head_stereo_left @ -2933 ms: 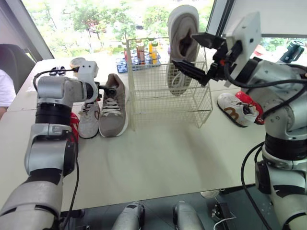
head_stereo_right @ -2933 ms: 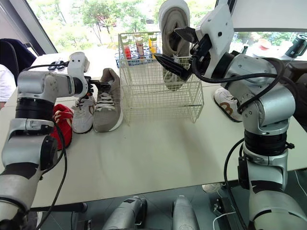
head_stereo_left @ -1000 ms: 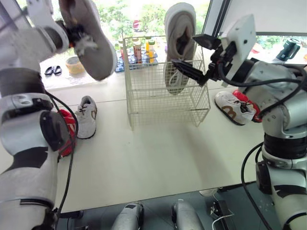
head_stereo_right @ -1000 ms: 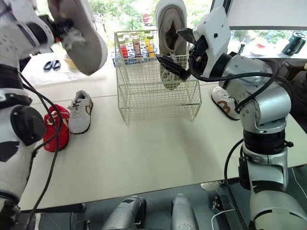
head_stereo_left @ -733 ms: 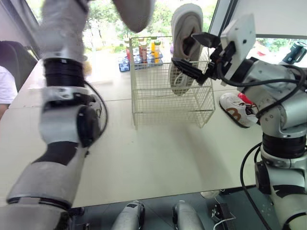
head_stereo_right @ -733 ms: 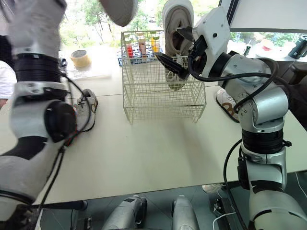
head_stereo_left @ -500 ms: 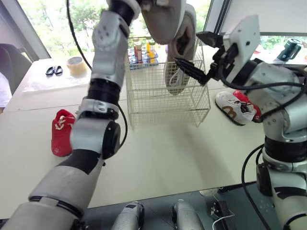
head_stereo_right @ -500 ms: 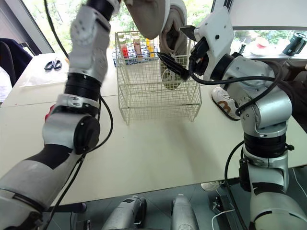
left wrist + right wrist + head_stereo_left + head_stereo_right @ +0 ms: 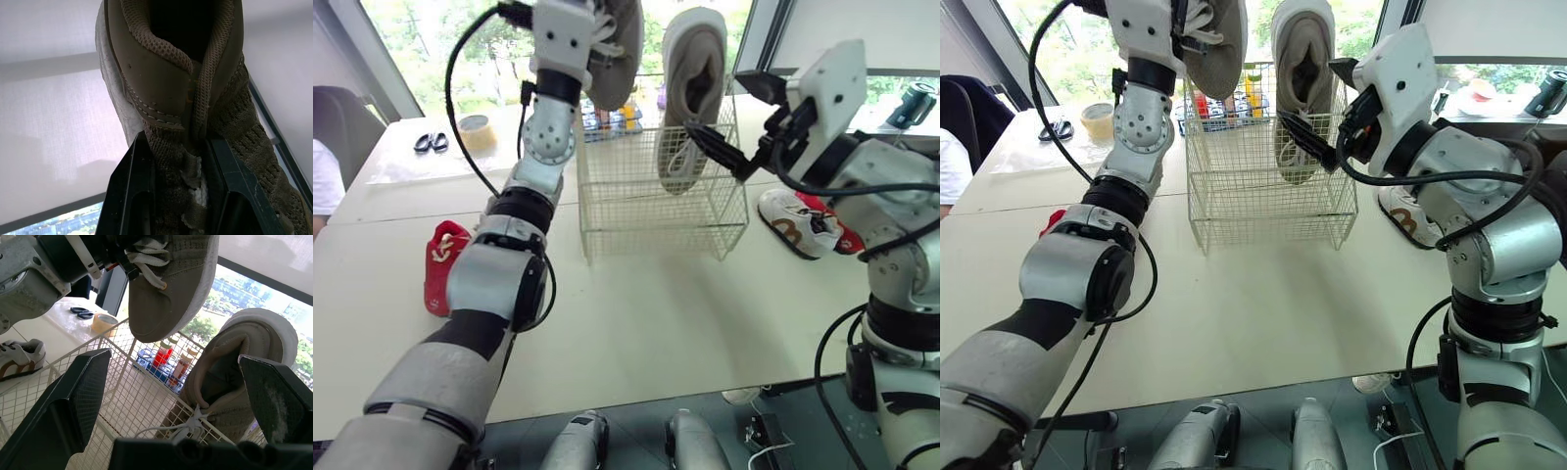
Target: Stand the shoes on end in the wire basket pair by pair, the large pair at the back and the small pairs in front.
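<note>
- The left gripper (image 9: 177, 141) is clamped on the laced front of a large grey shoe (image 9: 615, 44), high up, toe down, with its long axis near upright.
- The wire basket (image 9: 656, 211) lies just below that shoe. Its far-left slot looks free, beside the mate shoe (image 9: 690, 93), which stands heel-up at the far right.
- The right gripper (image 9: 715, 103) is spread wide at the mate shoe, perhaps steadying it; whether they touch is unclear.
- No brand or writing can be read.
</note>
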